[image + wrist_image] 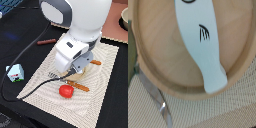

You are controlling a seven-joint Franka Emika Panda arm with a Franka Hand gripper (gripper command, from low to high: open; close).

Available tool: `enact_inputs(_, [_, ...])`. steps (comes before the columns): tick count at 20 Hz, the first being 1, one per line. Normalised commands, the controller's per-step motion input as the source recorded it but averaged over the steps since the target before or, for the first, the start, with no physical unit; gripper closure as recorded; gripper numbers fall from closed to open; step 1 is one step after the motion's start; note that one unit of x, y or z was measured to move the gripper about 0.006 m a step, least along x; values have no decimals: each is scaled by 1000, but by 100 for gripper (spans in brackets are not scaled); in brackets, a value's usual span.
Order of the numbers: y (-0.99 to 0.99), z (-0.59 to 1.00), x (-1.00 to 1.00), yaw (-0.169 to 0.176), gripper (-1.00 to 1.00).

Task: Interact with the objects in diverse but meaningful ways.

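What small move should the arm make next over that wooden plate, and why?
Probably a short straight descent toward the white fish. The wrist view shows it lying in the wooden plate, nearly centred under the camera, and the exterior view has the arm low over that spot on the mat. The fingers are not visible, so whether they are open is unclear.

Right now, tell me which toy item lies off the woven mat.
Two do: the brown sausage stick and the small white carton, both on the black table. The red tomato sits on the mat.
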Motion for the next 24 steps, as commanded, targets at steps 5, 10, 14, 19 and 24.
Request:
enact_inputs(5, [-162, -5, -1000, 0, -100])
enact_inputs(10, [-53, 595, -910, 0, -100])
enact_inputs(14, [-91, 821, -906, -3, -100])
enact_inputs(19, [-131, 496, -1000, -6, -100])
enact_inputs(24, [-88, 75, -967, -3, -100])
